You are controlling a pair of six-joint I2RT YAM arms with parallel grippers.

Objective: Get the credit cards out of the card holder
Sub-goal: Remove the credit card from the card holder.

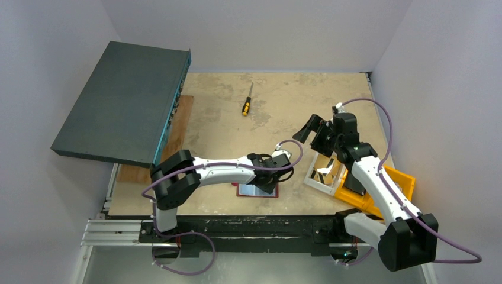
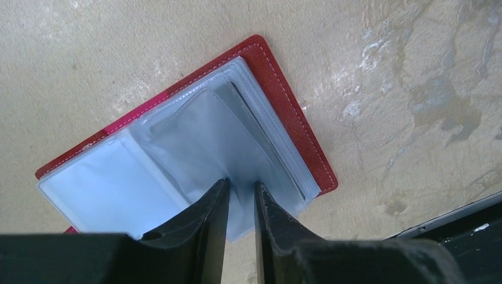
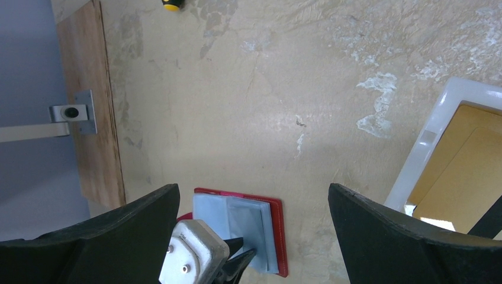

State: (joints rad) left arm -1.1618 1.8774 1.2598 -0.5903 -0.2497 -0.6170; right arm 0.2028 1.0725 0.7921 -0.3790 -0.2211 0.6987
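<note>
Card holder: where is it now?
Top view: the card holder lies open near the table's front edge, left of the white bin, left pincer at its sleeves.

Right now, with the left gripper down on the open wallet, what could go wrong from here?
1. The left gripper pinches a clear sleeve, not a bare card. Pulling may lift the whole red wallet, since the right gripper hangs open, clear of it, and nothing pins it down.
2. The wallet lies close to the near edge of the table. A drag could slide it off.
</note>
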